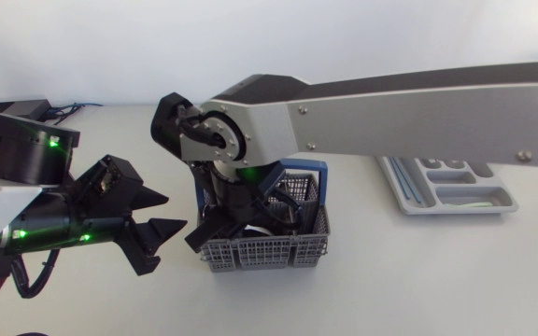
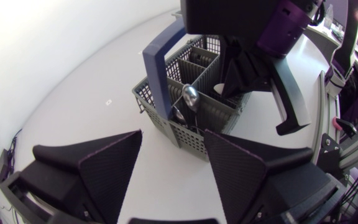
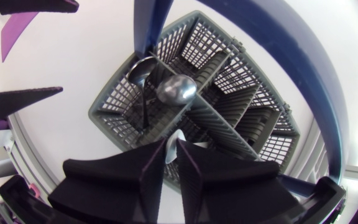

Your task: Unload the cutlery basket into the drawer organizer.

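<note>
White table: R gripper, jaws nipped on a white piece in the cutlery basket, should lift straight, clear of blue handle; L gripper, basket's 9 o'clock, jaws spread.

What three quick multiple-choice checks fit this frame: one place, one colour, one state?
1. Where is the right claw relative to the cutlery basket?
A) beside it
B) reaching down into it
C) high above it

2. What colour is the basket's handle?
A) red
B) yellow
C) blue

3. What state is the left claw in?
A) open, empty
B) shut on the handle
C) shut on the basket's wall

Key:
1 B, the head view shows it down among the compartments beside the handle.
2 C, both wrist views show a blue arch over the grey mesh.
3 A, its fingers stand wide apart with only table between them, short of the basket.
</note>
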You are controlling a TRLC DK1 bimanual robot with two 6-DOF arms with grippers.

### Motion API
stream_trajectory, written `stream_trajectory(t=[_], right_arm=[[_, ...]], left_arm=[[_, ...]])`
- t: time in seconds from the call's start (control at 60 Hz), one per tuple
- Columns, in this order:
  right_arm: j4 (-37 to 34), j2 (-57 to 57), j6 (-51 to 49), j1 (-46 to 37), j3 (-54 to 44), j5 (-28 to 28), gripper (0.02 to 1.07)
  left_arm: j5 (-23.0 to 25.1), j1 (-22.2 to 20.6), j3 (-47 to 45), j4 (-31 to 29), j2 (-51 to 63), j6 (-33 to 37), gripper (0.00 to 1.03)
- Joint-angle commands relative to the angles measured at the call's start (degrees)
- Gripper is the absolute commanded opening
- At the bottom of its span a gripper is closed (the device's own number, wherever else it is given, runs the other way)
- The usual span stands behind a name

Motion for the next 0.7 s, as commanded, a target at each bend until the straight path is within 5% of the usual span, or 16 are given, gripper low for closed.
stream_trajectory(t=[0.0,0.317,0.533,0.683], right_arm=[[-1.3,-1.87,1.07,0.22,-1.04,0.86,0.15],[-1.38,-8.02,-1.21,-2.59,-4.2,-0.63,0.14],[-1.65,-15.4,-2.88,-6.02,-5.34,-8.98,0.14],[-2.53,-21.73,-4.02,-10.33,-6.05,-19.97,0.14]], left_arm=[[0.29,-0.57,-1.09,0.29,-0.79,1.15,0.7],[0.2,-1.88,-0.47,0.29,-0.79,0.8,0.7],[0.12,-1.8,-0.29,0.29,-0.53,0.8,0.7],[0.12,-1.8,-0.38,0.38,-0.09,0.8,0.7]])
